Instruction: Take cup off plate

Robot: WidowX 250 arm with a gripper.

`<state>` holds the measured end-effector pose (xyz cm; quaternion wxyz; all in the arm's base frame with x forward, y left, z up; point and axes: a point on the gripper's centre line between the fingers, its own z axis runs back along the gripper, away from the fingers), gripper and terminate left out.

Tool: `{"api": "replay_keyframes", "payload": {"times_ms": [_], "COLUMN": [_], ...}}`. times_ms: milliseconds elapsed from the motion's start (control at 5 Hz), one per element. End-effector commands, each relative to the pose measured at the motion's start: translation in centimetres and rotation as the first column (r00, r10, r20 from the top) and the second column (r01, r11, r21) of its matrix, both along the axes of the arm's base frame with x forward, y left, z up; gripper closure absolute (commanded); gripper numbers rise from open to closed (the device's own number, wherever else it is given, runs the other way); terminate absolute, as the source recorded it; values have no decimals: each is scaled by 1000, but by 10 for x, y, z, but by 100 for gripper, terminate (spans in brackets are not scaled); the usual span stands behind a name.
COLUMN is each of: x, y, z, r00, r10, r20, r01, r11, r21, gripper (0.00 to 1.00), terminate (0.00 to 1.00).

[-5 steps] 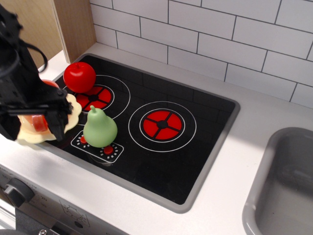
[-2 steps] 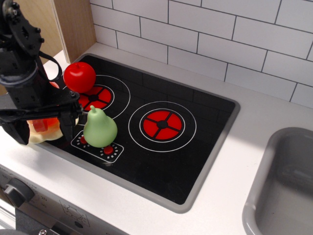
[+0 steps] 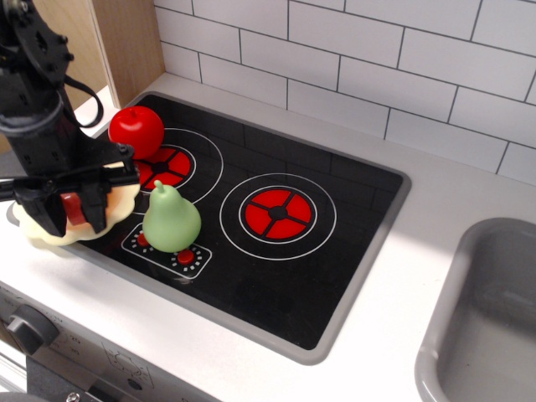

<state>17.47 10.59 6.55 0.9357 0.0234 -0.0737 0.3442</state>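
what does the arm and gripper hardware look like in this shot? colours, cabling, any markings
All matte black. The arm is a chunky, blocky column with visible screw heads near the top, and a black cable loops out from its right side. The gripper has a horizontal crossbar carrying two flat, downward-pointing black fingers. No logos, labels or coloured markings can be made out.

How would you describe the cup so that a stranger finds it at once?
Start at the black stovetop and go to its left edge, where a cream plate lies. The cup sits on it between the black gripper's jaws: orange-red and small, unlike the glossy red apple.
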Motion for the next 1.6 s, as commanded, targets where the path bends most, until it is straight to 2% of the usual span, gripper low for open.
{"api": "replay_keyframes", "payload": {"times_ms": [0, 200, 400, 600, 800, 1000, 1200, 1400], "x": [8, 14, 25, 40, 55, 73, 82, 88], "y": [3, -5, -21, -45, -70, -100, -116, -127], "z": [33, 49, 64, 67, 68, 69, 59, 40], "r00": [999, 996, 994, 988, 985, 983, 987, 989], "r10": [31, 49, 43, 14, -16, -21, -1, 14], "r20": [25, 77, 104, 152, 174, 181, 163, 145], "r01": [-31, -51, -41, -6, 28, 40, 18, -2], "r11": [999, 998, 999, 999, 997, 994, 994, 997], "r21": [35, 21, -29, -51, -66, -98, -104, -82], "gripper": [100, 100, 100, 100, 100, 100, 100, 100], "terminate": [0, 0, 0, 0, 0, 0, 0, 0]}}
